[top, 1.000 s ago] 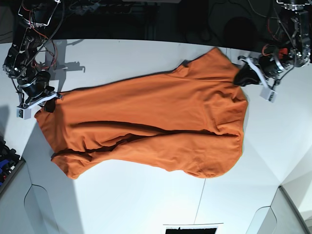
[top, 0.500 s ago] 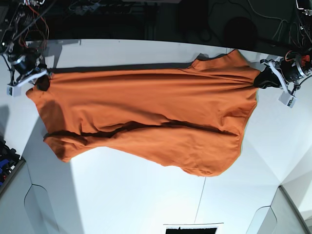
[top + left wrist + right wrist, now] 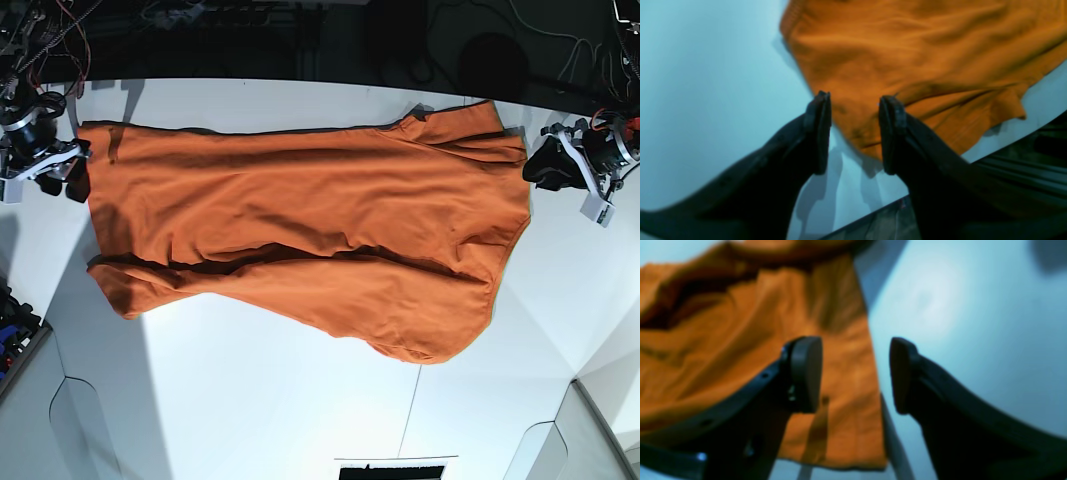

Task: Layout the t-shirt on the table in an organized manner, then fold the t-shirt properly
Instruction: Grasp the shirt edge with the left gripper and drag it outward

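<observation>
The orange t-shirt (image 3: 300, 225) lies spread sideways across the white table (image 3: 300, 400), with a long fold ridge running through its middle. Its top edge lies close to the table's far edge. In the base view my left gripper (image 3: 545, 168) stands just off the shirt's right corner. The left wrist view shows this gripper (image 3: 856, 97) open, its fingers (image 3: 820, 133) straddling the edge of the t-shirt (image 3: 923, 50) lying on the table. At the shirt's left corner my right gripper (image 3: 68, 178) is also open. In the right wrist view the gripper (image 3: 853, 340) hangs over the edge of the t-shirt (image 3: 740, 340).
Behind the table's far edge is a dark strip with cables (image 3: 300, 40). A thin dark seam (image 3: 410, 420) runs across the tabletop near the front. Blue items (image 3: 8, 335) sit at the left edge, and a black object (image 3: 390, 470) at the bottom edge.
Both grippers carried the shirt's corners outward and toward the far edge, stretching it flat. They have since opened and let go, and the cloth rests on the table.
</observation>
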Tool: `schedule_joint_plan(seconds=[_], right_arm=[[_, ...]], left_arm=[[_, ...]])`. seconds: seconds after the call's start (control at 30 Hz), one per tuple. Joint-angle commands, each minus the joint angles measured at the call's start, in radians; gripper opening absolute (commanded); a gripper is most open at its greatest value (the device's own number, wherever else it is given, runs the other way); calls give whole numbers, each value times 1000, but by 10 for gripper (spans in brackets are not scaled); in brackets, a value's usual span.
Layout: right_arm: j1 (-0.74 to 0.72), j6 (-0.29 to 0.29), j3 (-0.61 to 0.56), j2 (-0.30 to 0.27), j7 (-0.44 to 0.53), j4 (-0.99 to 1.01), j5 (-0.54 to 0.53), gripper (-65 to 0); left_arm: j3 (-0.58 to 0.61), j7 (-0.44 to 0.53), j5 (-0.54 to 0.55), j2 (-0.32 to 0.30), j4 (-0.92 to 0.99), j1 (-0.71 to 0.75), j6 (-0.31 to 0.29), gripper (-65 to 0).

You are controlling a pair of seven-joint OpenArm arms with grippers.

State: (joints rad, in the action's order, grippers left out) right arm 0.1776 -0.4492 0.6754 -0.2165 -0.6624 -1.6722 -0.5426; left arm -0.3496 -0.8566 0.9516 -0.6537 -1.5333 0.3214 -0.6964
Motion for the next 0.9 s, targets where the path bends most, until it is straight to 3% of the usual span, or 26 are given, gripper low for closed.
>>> schedule_joint_plan(seconds=[0.0, 0.2, 0.37, 0.5, 0.63, 0.87], right_arm=[[-6, 0, 18, -23, 40, -21, -16, -329], [-111, 36, 12, -27, 109, -13, 46, -329], [-274, 87, -53, -28, 110, 121, 139, -329], [-404, 89, -100, -29, 116, 308, 195, -329], [-490, 161, -101, -38, 154, 462, 214, -329], [-558, 153, -102, -32, 166, 627, 205, -331]], left_arm=[[-12, 18, 24, -28, -17, -5, -2, -388], [-11, 18, 89, -31, -137, -5, -2, -388], [31, 19, 74, 32, -282, -6, -2, -389], [159, 34, 18, 105, -299, -6, -2, -389], [286, 89, -93, 180, -299, -8, -2, -389], [393, 116, -187, 267, -299, -55, -2, -389]])
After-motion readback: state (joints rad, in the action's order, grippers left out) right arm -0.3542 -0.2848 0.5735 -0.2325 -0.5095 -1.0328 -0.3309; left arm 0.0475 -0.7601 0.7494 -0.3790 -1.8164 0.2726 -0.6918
